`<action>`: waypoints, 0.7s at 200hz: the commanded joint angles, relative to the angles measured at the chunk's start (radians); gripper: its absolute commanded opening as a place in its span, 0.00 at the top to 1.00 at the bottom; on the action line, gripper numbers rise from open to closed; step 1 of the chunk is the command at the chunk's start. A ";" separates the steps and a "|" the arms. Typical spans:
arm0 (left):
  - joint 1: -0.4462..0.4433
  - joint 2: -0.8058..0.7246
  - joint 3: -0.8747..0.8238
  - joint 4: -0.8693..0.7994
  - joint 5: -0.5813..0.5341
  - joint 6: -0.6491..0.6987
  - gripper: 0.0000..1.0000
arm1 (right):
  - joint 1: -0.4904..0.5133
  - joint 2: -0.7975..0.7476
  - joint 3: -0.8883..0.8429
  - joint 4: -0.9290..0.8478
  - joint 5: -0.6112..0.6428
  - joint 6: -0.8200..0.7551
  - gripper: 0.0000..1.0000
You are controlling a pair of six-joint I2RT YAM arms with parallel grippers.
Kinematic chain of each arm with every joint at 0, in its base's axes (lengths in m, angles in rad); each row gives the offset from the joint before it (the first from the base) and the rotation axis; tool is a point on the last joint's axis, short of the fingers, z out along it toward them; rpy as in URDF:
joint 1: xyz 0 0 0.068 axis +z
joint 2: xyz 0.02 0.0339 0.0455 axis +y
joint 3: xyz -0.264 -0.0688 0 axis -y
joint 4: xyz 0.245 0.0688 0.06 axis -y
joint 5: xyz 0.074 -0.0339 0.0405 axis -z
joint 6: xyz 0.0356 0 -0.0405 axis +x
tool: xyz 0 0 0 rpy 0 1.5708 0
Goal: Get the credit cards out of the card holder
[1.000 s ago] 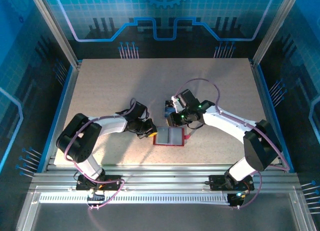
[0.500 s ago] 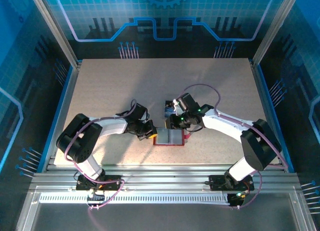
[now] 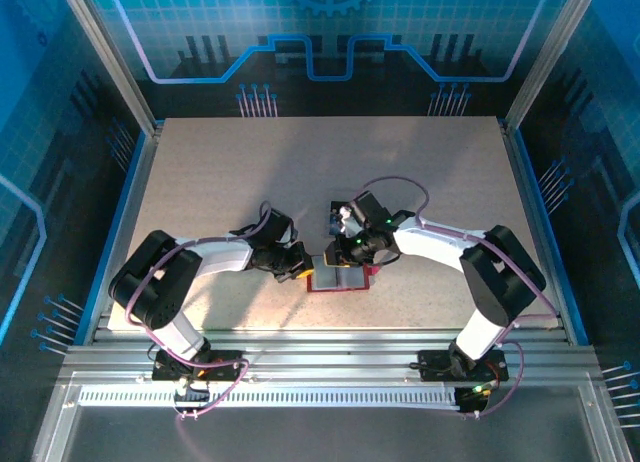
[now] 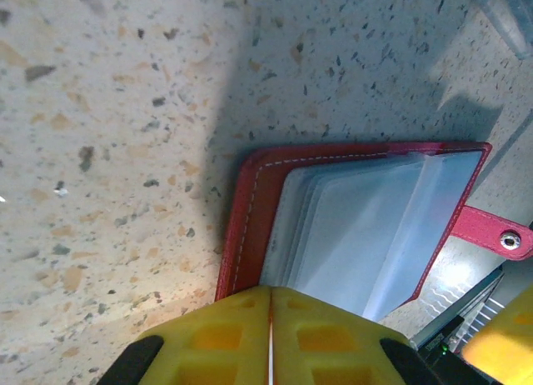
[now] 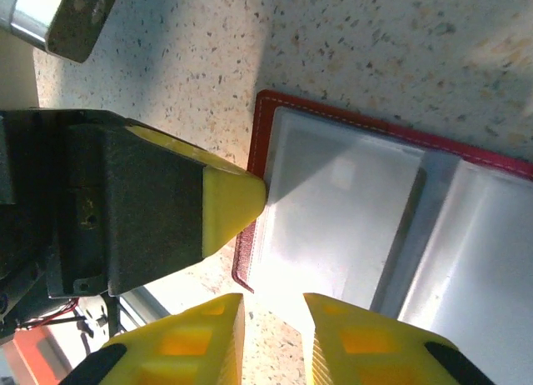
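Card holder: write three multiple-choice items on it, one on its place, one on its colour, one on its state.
1. Where is the card holder?
A. On the table, between the left gripper and the right gripper.
B. At the table's far edge.
C. Lifted off the table.

2. What colour is its cover?
A. Blue.
B. Green.
C. Red.

3. What state is it in?
A. Folded shut.
B. Lying open, pockets up.
C. Standing on edge.

Answers:
1 A, the top external view shows a gripper at either side of it.
2 C, a red border frames the pockets.
3 B, both halves lie flat in the right wrist view.
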 commanded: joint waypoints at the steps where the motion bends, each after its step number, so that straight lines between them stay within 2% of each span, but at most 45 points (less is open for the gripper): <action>1: -0.008 -0.024 0.005 -0.020 -0.016 0.003 0.90 | 0.011 0.033 0.028 0.023 -0.059 0.027 0.74; 89: -0.008 -0.086 -0.004 -0.052 -0.052 0.000 0.88 | 0.000 0.086 0.035 0.031 -0.081 0.044 0.74; 140: -0.008 -0.058 -0.026 -0.041 -0.043 -0.007 0.90 | -0.003 0.098 0.038 0.028 -0.084 0.046 0.74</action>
